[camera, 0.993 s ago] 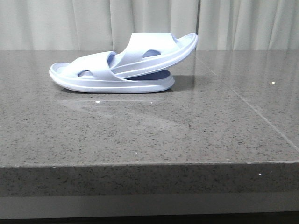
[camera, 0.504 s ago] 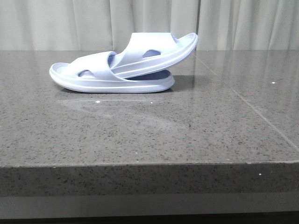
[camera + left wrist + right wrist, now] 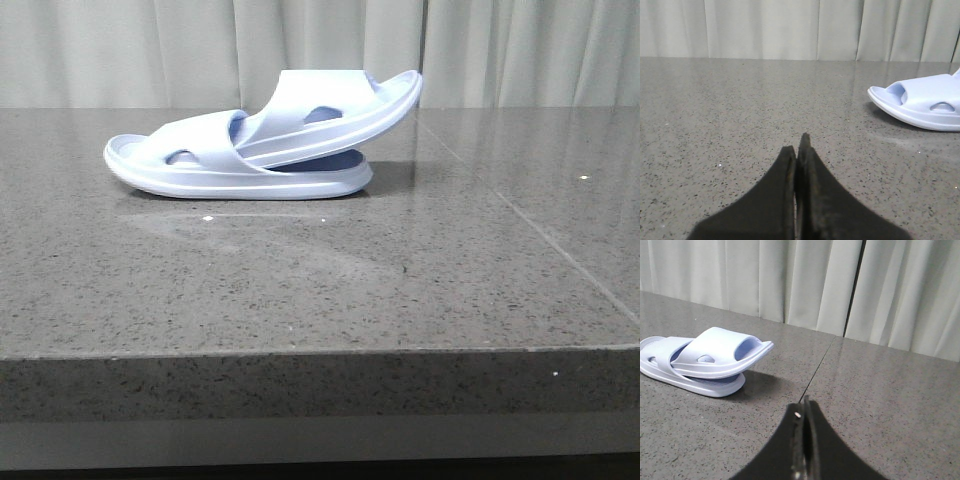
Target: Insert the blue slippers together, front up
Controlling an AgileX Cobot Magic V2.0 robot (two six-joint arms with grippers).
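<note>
The blue slippers (image 3: 250, 150) lie nested at the back left of the grey stone table. One slipper lies flat; the other (image 3: 340, 105) is pushed through its strap and tilts up to the right. The pair also shows in the right wrist view (image 3: 705, 360), and one end of the flat slipper shows in the left wrist view (image 3: 920, 100). My left gripper (image 3: 799, 145) is shut and empty, low over bare table well away from the slippers. My right gripper (image 3: 804, 405) is shut and empty, also away from them. Neither gripper shows in the front view.
The table's front edge (image 3: 320, 350) runs across the front view. A seam in the stone (image 3: 540, 235) runs diagonally on the right side. Pale curtains (image 3: 320, 50) hang behind the table.
</note>
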